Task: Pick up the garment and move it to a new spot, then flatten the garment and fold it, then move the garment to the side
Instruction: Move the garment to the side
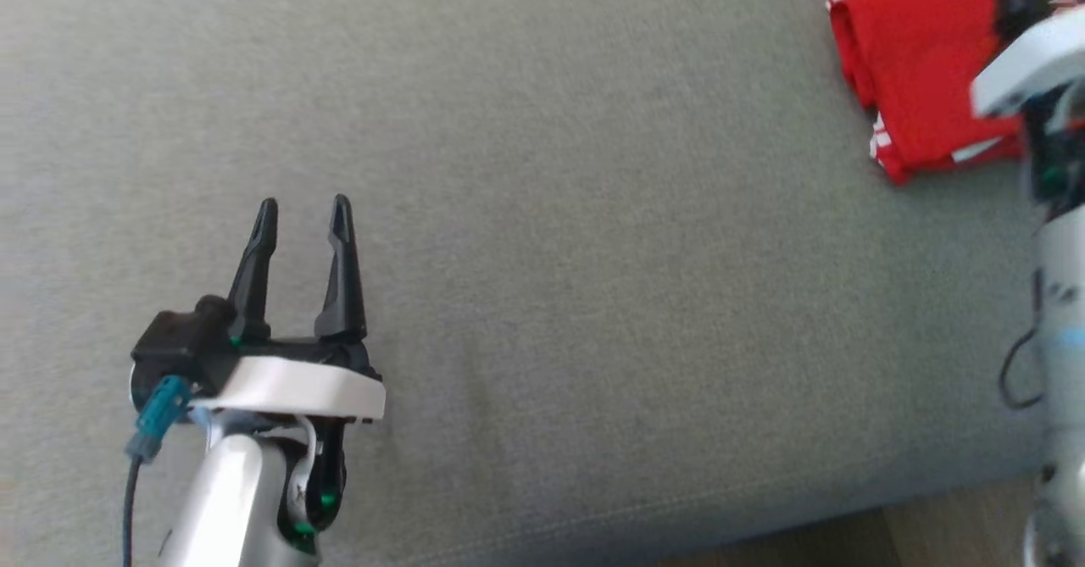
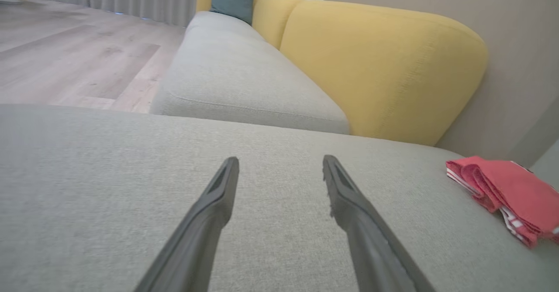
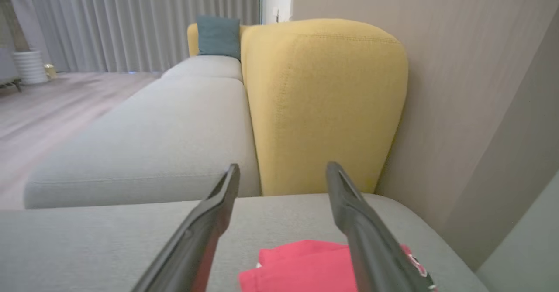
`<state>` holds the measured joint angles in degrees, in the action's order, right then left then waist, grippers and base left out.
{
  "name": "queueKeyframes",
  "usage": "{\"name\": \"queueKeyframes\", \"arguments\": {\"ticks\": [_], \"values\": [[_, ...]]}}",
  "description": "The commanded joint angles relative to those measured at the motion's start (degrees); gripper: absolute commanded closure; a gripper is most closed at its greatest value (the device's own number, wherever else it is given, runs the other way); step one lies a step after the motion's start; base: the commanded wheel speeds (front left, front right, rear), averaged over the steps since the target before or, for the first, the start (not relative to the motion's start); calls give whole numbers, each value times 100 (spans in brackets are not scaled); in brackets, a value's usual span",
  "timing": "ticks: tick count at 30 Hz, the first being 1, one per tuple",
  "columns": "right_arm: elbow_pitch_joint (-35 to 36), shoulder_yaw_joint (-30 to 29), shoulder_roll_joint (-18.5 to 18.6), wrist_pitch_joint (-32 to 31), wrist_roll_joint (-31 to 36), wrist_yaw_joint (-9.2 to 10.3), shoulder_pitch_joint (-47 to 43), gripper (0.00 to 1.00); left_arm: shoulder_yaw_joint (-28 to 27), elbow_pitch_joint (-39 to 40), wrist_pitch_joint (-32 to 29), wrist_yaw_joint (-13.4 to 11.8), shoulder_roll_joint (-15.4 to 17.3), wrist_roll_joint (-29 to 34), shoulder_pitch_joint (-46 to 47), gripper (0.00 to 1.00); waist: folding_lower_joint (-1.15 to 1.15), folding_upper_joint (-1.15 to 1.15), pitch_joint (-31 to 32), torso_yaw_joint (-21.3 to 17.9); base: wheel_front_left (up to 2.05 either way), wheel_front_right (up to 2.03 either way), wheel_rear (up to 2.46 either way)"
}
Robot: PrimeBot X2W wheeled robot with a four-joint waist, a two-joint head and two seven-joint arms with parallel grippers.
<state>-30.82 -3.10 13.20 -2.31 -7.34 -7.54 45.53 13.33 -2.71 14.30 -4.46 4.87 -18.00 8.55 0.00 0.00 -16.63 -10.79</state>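
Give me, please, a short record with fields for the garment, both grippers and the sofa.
garment: red, folded, lying on the grey seat cushion, at the robot's far right
left gripper: open, empty, over bare cushion, apart from the garment
right gripper: open, empty, over the garment
yellow backrest: behind the neighbouring seat
task stage: garment appears folded and set aside

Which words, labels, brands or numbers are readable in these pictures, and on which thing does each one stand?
No text can be read.
The red garment carries a small dark-and-white print near its edge, too blurred to read.
The white stripes on it are only pattern, not letters.
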Motion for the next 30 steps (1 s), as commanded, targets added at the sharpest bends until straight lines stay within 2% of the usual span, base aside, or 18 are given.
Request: {"name": "queueKeyframes", "arguments": {"ticks": [1, 8, 14, 19, 23, 30], "values": [[272, 128, -50, 73, -48, 5, -6, 0, -243, 142, 67, -41, -13, -31, 137, 0, 0, 0, 208, 164, 0, 0, 0], [943, 498, -612, 436, -218, 5, -1002, 0, -406, -128, 69, -240, -110, -163, -5, 0, 0, 0, 718, 523, 0, 0, 0], [1552, 632, -939, 653, -154, 5, -1870, 0, -488, -345, 69, -352, -151, -200, -192, 0, 0, 0, 1022, 817, 0, 0, 0], [1969, 594, -1024, 826, -24, 5, -2546, 0, -497, -405, 69, -355, -167, -186, -346, 0, 0, 0, 1188, 1003, 0, 0, 0], [2186, 553, -1029, 1017, -229, 5, -3047, 0, -447, -530, 69, -352, -172, -116, -457, 0, 0, 0, 1291, 1115, 0, 0, 0], [2139, 579, -1031, 1169, -468, 5, -3733, 0, -278, -743, 70, -301, -177, -30, -548, 0, 0, 0, 1411, 1174, 0, 0, 0]]}}
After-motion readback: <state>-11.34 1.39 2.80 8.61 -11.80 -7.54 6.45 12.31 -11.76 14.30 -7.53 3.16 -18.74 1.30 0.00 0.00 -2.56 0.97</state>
